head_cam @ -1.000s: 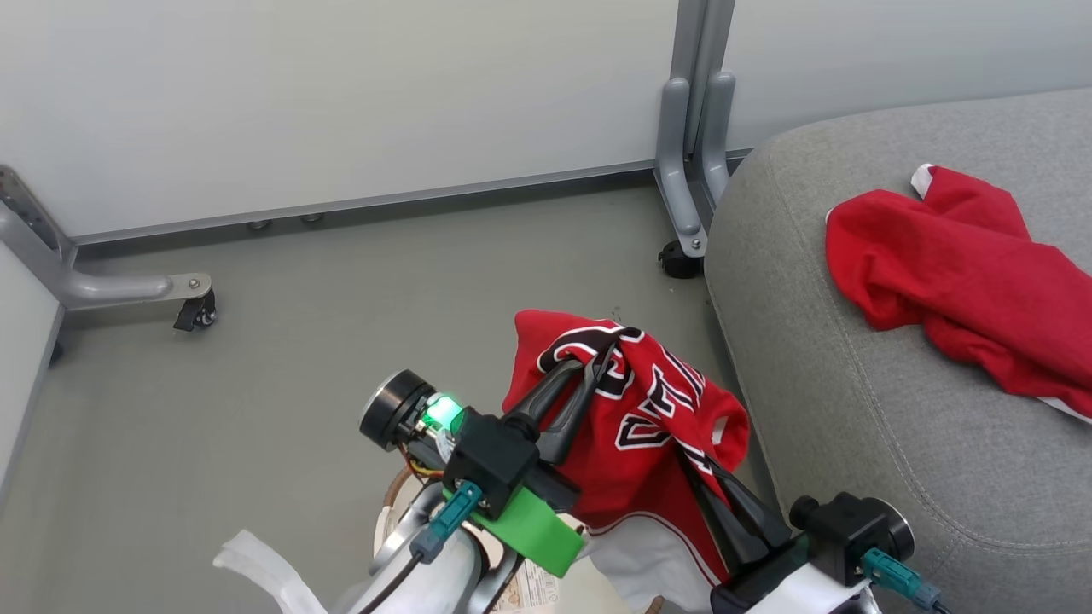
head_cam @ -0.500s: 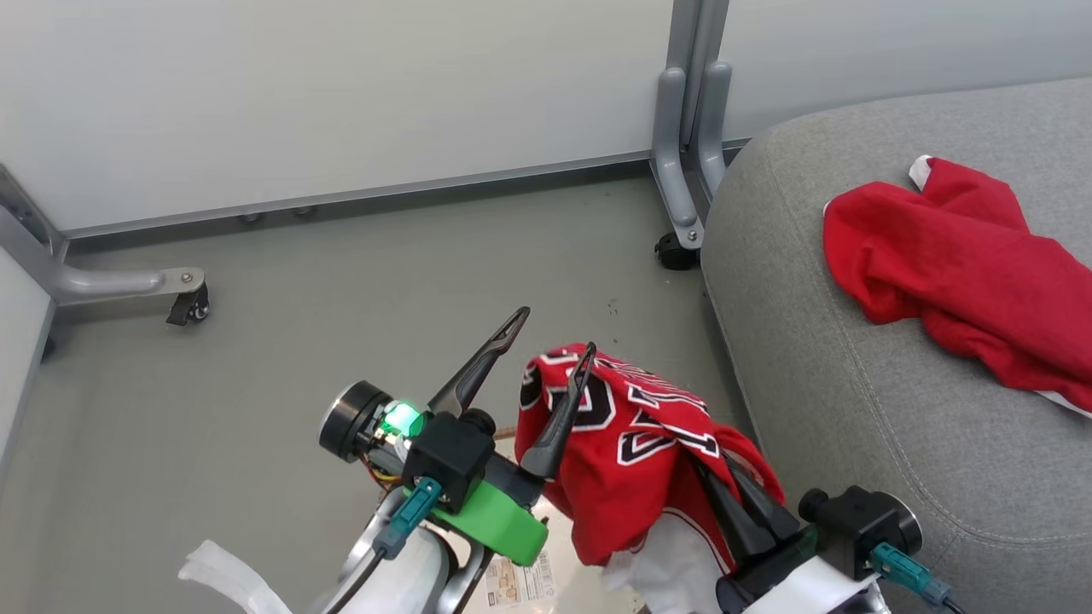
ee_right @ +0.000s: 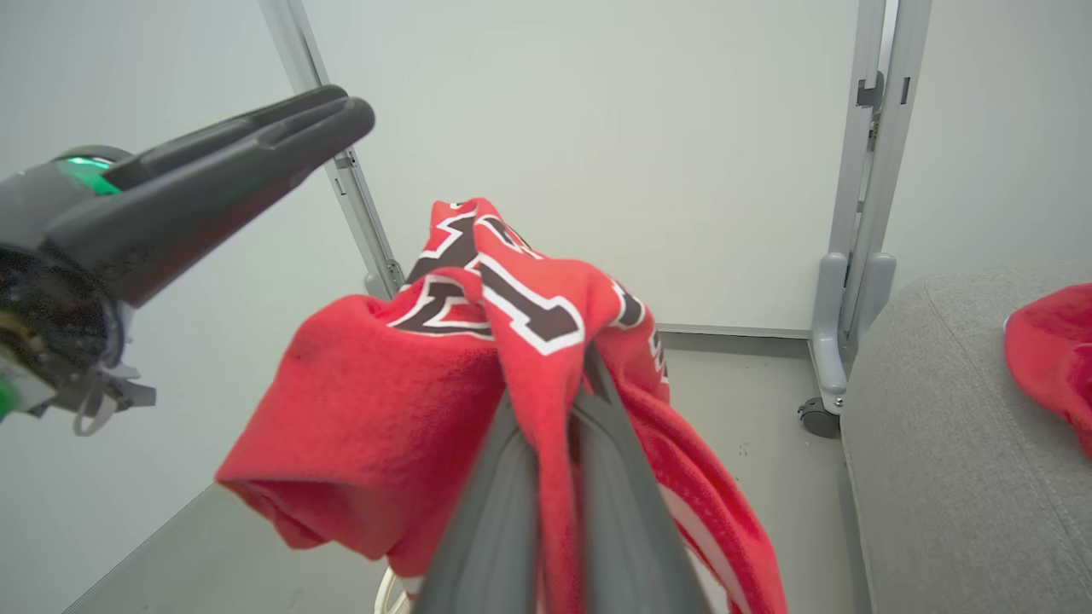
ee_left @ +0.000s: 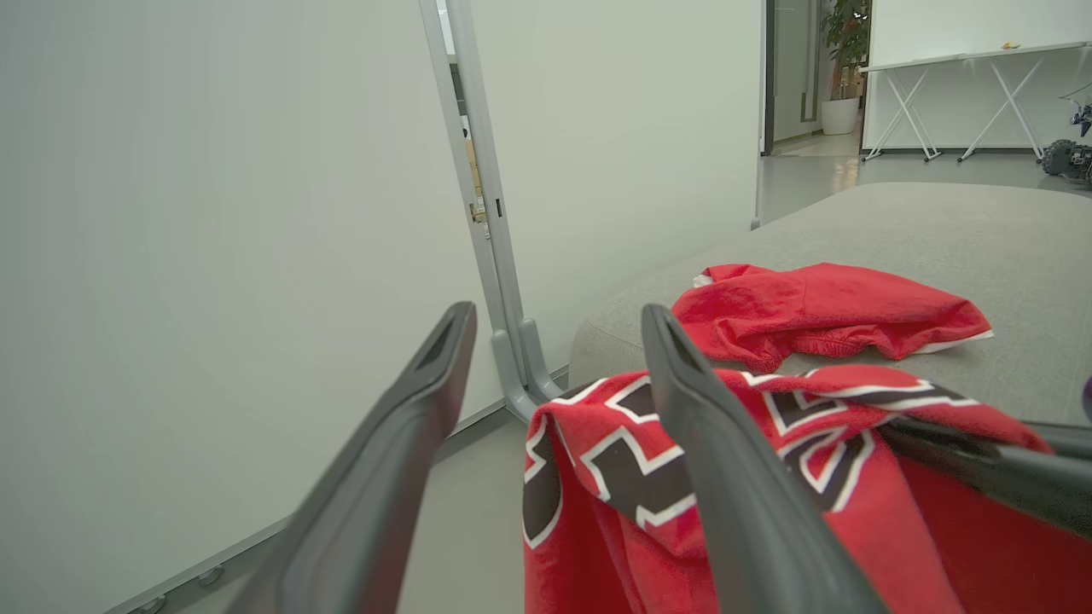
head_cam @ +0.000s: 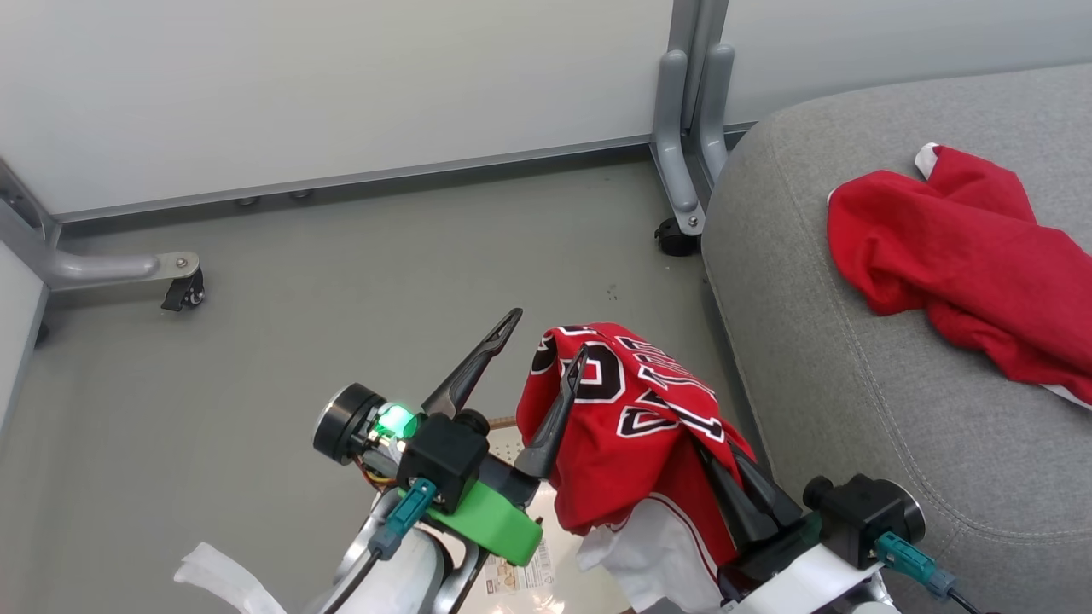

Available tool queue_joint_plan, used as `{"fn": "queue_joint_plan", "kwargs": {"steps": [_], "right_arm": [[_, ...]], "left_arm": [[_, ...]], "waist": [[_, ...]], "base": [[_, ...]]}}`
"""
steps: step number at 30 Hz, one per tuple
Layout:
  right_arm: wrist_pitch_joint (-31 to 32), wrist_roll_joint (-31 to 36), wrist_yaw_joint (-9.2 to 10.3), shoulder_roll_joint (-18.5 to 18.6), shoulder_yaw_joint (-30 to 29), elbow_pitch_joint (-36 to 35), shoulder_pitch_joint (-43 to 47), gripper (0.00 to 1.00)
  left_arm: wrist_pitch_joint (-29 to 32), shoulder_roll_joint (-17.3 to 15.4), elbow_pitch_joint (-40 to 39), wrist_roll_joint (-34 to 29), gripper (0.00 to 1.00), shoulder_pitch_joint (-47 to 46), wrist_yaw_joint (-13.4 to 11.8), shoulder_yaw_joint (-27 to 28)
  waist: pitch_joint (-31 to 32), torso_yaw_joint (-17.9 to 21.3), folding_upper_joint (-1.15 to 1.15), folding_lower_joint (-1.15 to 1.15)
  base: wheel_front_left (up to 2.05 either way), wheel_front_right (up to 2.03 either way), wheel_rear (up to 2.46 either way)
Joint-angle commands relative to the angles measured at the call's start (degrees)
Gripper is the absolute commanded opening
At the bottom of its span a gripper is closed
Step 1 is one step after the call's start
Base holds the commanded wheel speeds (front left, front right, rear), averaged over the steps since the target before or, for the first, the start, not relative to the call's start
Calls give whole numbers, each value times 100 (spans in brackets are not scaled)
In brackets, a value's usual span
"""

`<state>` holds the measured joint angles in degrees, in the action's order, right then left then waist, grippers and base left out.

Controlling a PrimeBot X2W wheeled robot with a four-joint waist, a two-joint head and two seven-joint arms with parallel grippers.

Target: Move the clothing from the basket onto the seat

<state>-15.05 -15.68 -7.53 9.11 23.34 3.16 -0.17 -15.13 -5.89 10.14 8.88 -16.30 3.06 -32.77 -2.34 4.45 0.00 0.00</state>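
**Q:** What is nearest, and what are the claws doing?

**A:** The left claw (head_cam: 547, 333) is spread wide and holds nothing. One dark finger rests against the side of the jersey (head_cam: 631, 426). The right claw (ee_right: 546, 443) is pinched tight on a fold of that jersey, which hangs in the air over the floor, just beside the seat (head_cam: 853, 384). Low between the arms, a sliver of the basket (head_cam: 508, 435) shows pale perforated plastic and a brown rim.

**Q:** Which step is this?

**A:** It looks like the carry of the second garment, with the jersey out of the basket but not yet over the cushion. The plain red garment (head_cam: 964, 256) with white trim lies crumpled on the seat, farther to the right.

**Q:** What does the next move call for?

**A:** Probably a swing of the right arm to the right, high enough for the hanging white-edged hem to clear the seat's rounded edge. The right claw would then open over the cushion. The left claw should stay clear of the cloth.

**Q:** Is there any writing?

**A:** The jersey has black characters outlined in white, but they are folded and cannot be read as a word or number. A printed label (head_cam: 514, 576) low between the arms is too small to read. Beyond it are a grey floor and a wheeled partition frame (head_cam: 682, 170).
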Motion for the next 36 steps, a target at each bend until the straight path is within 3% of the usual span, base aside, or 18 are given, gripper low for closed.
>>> {"fn": "queue_joint_plan", "kwargs": {"steps": [1,19,36], "right_arm": [[-18,18,8,-21,-20,-33,-50,0],[-18,117,8,-75,-410,-271,-171,0],[-19,230,7,-280,-740,-800,-159,0]], "left_arm": [[-1,-17,24,-58,100,34,33,30],[0,-153,46,205,100,359,219,23],[2,-764,-1172,-91,100,1395,264,413]], "waist": [[-15,-3,0,0],[-249,177,0,0],[-760,1633,0,0]], "base": [[0,0,0],[0,0,0],[0,0,0]]}}
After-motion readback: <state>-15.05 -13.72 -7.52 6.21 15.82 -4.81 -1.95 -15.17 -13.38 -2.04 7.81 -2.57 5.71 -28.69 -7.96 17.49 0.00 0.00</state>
